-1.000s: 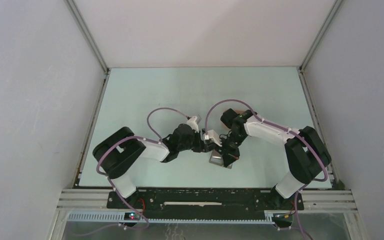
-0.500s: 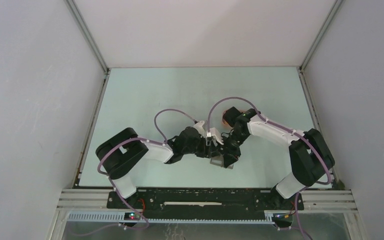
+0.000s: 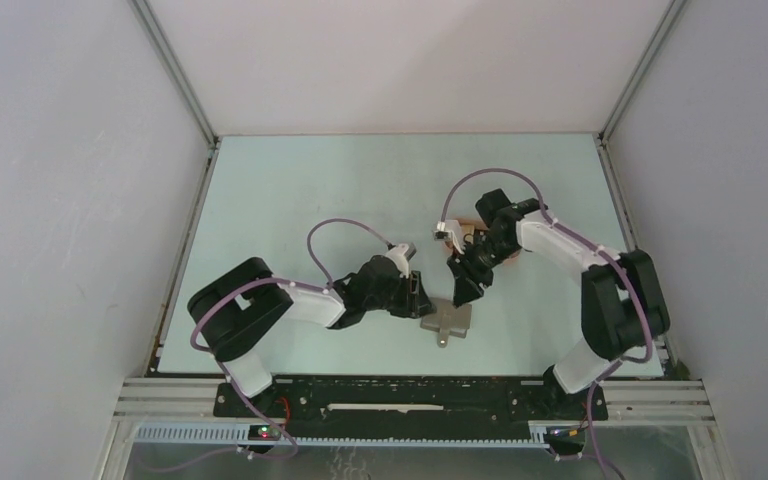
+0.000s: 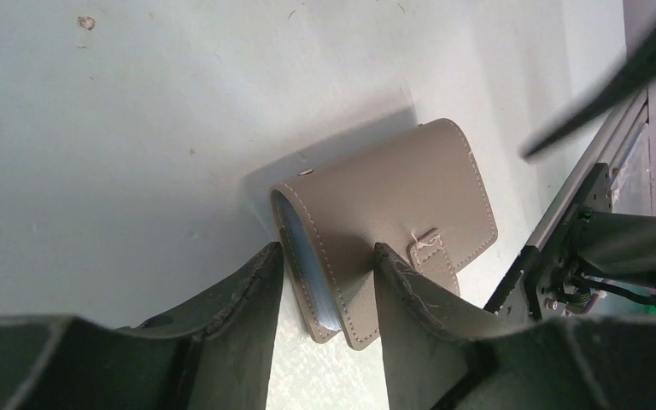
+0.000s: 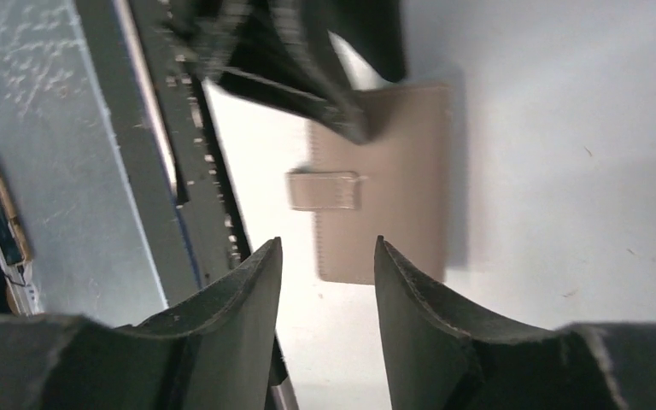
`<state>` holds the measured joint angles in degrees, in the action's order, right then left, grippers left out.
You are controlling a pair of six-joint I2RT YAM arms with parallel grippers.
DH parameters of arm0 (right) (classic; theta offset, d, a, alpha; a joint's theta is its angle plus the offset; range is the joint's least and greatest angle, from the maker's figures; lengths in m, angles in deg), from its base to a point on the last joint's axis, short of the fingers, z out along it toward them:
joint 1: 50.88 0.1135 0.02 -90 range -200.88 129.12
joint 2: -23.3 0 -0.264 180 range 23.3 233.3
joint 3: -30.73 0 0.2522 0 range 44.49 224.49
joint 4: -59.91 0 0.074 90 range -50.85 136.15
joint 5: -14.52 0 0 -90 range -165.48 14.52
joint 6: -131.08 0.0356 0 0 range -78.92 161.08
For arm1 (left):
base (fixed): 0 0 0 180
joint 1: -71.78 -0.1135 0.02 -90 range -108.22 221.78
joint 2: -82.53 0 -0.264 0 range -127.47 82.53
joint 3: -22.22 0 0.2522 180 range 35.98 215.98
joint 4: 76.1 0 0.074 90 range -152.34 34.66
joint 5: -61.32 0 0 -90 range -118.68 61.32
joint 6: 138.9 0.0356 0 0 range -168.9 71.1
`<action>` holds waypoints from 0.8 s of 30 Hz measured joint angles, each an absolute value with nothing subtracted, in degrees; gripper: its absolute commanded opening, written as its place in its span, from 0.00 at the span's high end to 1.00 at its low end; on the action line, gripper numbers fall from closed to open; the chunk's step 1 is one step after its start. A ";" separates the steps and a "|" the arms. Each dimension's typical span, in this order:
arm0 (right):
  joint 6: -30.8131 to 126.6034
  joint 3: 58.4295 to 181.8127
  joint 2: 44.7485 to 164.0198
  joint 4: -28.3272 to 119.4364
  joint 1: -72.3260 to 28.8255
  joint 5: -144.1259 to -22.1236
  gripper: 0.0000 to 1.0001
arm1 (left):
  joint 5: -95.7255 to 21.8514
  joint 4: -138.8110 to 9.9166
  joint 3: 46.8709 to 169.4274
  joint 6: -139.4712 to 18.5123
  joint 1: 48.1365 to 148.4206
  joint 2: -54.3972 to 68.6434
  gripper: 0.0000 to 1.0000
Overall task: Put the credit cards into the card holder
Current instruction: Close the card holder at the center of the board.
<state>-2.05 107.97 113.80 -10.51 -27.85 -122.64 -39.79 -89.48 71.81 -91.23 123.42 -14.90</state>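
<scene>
Card holder (image 3: 447, 318) lies folded shut on table (image 3: 310, 190), close to the near edge, between the two grippers. It is grey-beige, and its strap tab (image 5: 325, 190) points toward the arm bases. Light blue card (image 4: 301, 265) shows as a strip inside the fold at the holder's open end. Left gripper (image 4: 326, 252) is low, fingers apart and straddling that end of the holder; can't tell whether they pinch it or only flank it. Right gripper (image 5: 325, 246) has fingers spread with nothing between them. It hangs above the table just past the holder's far side, clear of it.
</scene>
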 measured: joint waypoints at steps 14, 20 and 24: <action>6.16 110.07 129.52 -5.86 -28.00 -113.68 0.27 | -39.37 -94.13 68.80 -91.38 124.03 -14.53 0.59; 6.23 112.23 132.66 -9.55 -26.67 -116.67 0.29 | -39.35 -95.82 67.88 -91.68 124.07 -14.53 0.59; 5.99 113.68 135.31 -12.46 -26.54 -118.53 0.35 | -39.44 -96.54 67.38 -92.38 124.12 -14.53 0.60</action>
